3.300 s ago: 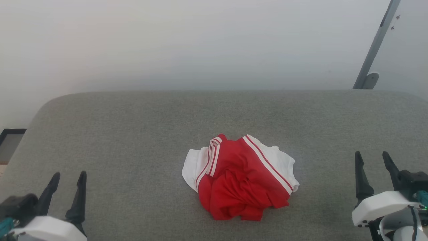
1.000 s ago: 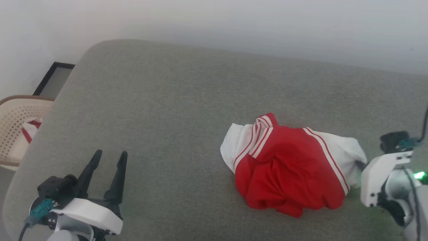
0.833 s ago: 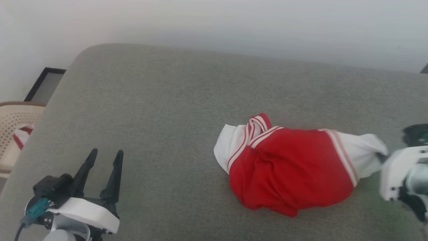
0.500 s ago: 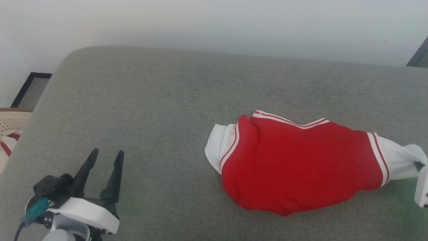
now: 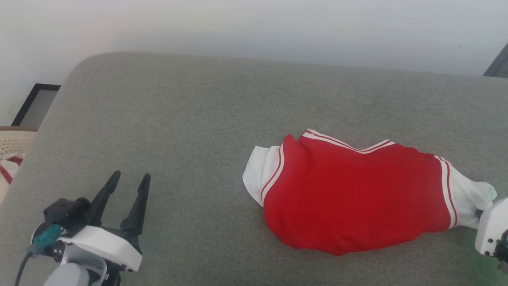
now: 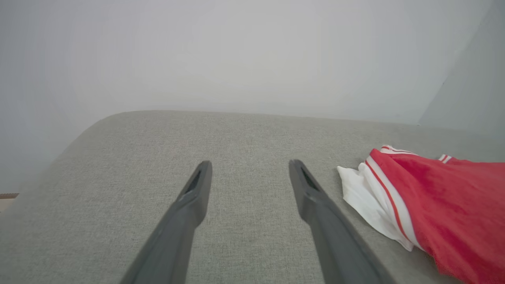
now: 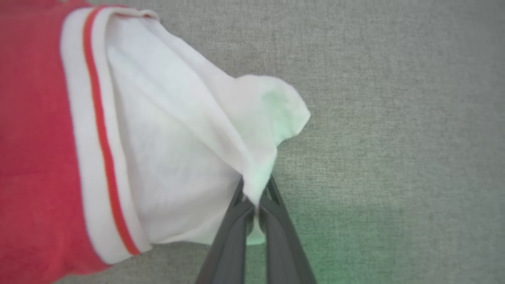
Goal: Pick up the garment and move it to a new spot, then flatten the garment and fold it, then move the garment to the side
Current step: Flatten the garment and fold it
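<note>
Red cloth, plain on the face turned up, so we read no lettering: the garment (image 5: 349, 198) lies stretched out on the table (image 5: 158, 119), right of the middle in the head view; white-and-red striped trim (image 5: 349, 143) runs along its far edge & at both sleeve seams; the underside is hidden from us.

The right jaws are pressed together on the edge of the white sleeve (image 7: 177, 130); in the right wrist view the two dark fingers (image 7: 230, 244) meet w/ a fold of white cloth pinched btwn them, & the sleeve is drawn to a point toward them; the red body is cut off by that view's left edge. In the head view that arm's white housing (image 5: 490, 232) sits at the lower right, cut by the frame; its fingertips are hard to make out there, tucked at the sleeve end. A green tint (image 7: 339, 236) lies on the grey table cloth beside the fingers.

The left jaws are spread wide, w/ bare table btwn the fingers (image 6: 189, 213); they sit at the lower left in the head view, well apart from the garment's other sleeve (image 5: 258, 171).

At the head view's left edge a beige perforated piece (image 5: 16, 143), basket or chair we cannot tell, is mostly cut off; a white-and-red cloth (image 5: 8, 169) lies in it, too little showing to say what it is.
</note>
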{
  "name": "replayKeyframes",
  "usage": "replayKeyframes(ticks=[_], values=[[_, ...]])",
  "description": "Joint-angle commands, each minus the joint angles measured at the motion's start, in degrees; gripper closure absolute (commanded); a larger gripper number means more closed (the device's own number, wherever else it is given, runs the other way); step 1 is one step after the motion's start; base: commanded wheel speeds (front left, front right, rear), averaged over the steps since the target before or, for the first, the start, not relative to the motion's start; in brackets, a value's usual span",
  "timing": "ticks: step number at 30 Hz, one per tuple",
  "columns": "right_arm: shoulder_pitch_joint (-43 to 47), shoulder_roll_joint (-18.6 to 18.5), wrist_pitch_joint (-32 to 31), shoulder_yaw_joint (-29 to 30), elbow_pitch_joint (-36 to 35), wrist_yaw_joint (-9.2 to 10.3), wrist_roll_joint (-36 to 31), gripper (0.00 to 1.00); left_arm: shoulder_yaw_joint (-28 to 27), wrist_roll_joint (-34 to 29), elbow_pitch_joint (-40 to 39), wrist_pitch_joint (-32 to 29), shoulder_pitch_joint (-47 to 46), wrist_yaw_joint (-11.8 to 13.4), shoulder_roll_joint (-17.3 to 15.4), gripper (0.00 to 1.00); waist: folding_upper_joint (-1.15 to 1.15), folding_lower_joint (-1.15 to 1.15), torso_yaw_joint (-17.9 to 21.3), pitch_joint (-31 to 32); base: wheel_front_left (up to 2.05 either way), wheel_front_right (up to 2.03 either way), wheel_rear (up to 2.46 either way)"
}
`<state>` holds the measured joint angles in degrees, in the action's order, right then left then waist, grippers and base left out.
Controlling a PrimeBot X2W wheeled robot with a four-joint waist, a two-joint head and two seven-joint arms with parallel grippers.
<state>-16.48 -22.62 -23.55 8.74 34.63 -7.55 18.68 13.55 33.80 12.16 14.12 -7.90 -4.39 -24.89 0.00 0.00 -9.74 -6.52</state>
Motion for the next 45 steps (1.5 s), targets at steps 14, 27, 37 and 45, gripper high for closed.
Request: replayKeyframes(ticks=[14,27,37,45], values=[[-3.54,-0.13,4.59,-3.71,-5.04,0.11,0.39,0.00,0.53,2.21,-1.51,-6.92,-2.76,-0.90,-3.50,0.00,0.00,0.00,6.06,1.78,0.00,0.00,0.00],[0.04,9.87,24.88,1.02,-20.76,0.10,-10.60,0.00,5.63,6.35,-0.65,-23.31,-8.56,-1.78,-4.92,0.00,0.00,0.00,13.68,1.11,0.00,0.00,0.00],[2.37,17.88,34.32,3.07,-23.43,0.11,-16.98,0.00,10.78,7.08,6.31,-33.08,-14.81,-1.84,-2.35,0.00,0.00,0.00,17.11,-2.13,0.00,0.00,0.00],[2.30,19.02,35.03,2.28,-21.92,0.11,-16.78,0.00,13.54,6.18,14.07,-38.86,-18.84,-0.49,-0.18,0.00,0.00,0.00,18.28,-3.68,0.00,0.00,0.00]])
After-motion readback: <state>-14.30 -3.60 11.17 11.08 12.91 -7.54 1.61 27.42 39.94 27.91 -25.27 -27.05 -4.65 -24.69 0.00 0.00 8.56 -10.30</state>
